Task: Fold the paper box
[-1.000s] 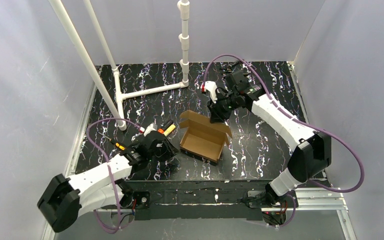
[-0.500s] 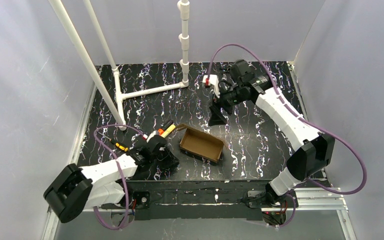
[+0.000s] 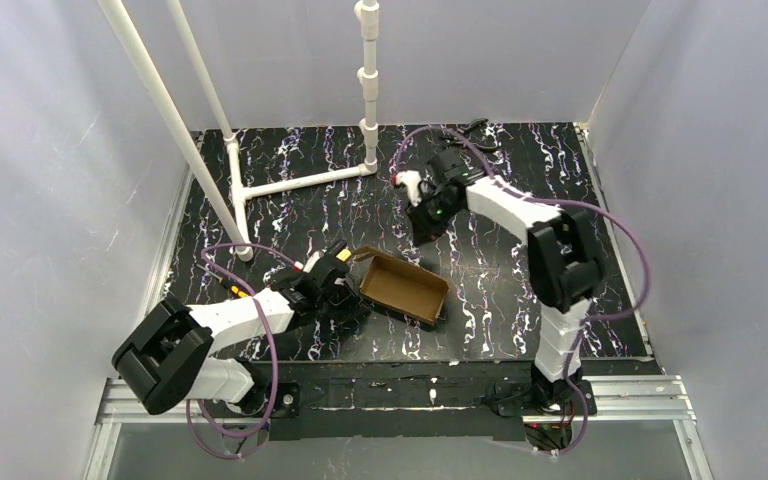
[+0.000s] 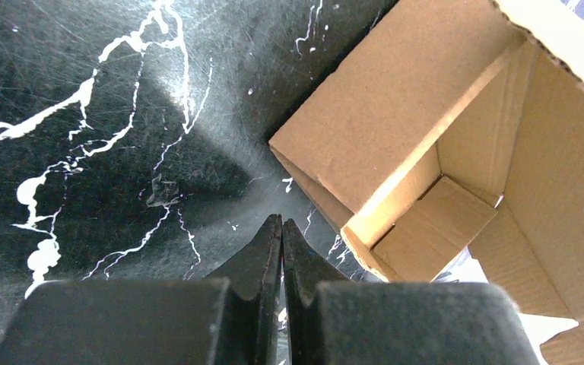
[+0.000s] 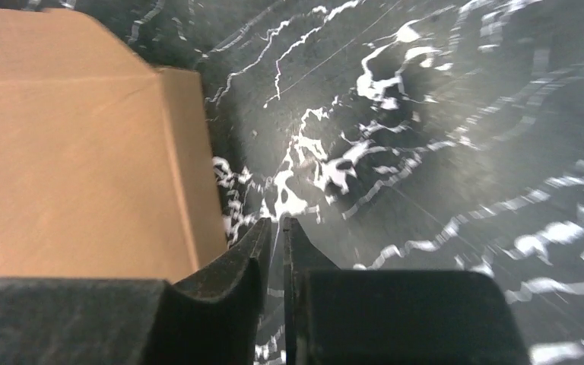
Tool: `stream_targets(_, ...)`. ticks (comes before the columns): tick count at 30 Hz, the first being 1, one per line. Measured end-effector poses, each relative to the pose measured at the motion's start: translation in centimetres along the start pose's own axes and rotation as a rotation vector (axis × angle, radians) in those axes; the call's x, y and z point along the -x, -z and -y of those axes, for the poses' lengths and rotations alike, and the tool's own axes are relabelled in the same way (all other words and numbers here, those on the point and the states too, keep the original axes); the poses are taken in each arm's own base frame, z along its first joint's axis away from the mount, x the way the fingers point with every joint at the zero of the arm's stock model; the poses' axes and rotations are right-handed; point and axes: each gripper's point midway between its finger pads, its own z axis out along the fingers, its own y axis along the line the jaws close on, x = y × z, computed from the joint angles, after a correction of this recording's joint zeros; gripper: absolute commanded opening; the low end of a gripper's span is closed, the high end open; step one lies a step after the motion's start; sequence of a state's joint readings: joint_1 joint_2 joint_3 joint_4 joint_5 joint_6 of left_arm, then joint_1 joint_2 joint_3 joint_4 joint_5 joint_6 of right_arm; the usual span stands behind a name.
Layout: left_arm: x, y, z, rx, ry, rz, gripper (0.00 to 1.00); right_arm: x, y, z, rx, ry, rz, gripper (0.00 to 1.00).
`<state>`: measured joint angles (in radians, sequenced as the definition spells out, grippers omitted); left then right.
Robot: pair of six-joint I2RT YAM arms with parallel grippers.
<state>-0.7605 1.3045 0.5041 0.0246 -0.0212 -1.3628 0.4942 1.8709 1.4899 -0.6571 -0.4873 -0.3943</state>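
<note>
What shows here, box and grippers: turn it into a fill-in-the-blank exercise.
1. The box is made of brown ____.
2. The left gripper, beside the box, is ____ and empty.
3. The camera above sees into the box, so its top is ____.
4. The right gripper holds ____.
Missing words: cardboard; shut; open; nothing.

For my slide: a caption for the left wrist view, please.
Shut left hand beside the open cardboard box on the black marbled table.
</note>
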Motion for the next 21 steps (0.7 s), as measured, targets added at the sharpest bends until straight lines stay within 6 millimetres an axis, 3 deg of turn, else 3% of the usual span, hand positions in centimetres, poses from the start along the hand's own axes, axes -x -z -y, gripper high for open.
stream_targets(3, 0.1, -0.2, -0.2, 0.015, 0.024, 0.006, 0.00, -2.4, -4.6, -0.1, 0.037, -0.045, -0.092, 0.17)
stream_targets(5, 0.2, -0.4, -0.4, 0.028, 0.034, 0.011, 0.00, -3.3, -6.0, -0.7, 0.056, -0.058, -0.125, 0.17)
stream_targets(12, 0.6, -1.2, 0.4, 0.043, 0.043, 0.019, 0.00, -4.0, -7.9, -4.2, 0.121, 0.000, -0.156, 0.16)
stream_targets(15, 0.7, -1.4, -0.1, 0.076, 0.027, 0.014, 0.00, -4.6, -8.5, -5.7, 0.135, 0.053, -0.183, 0.16)
stream_targets(21, 0.9, -1.4, -0.4, 0.101, -0.001, 0.007, 0.00, -4.5, -8.7, -5.7, 0.101, 0.104, -0.193, 0.19)
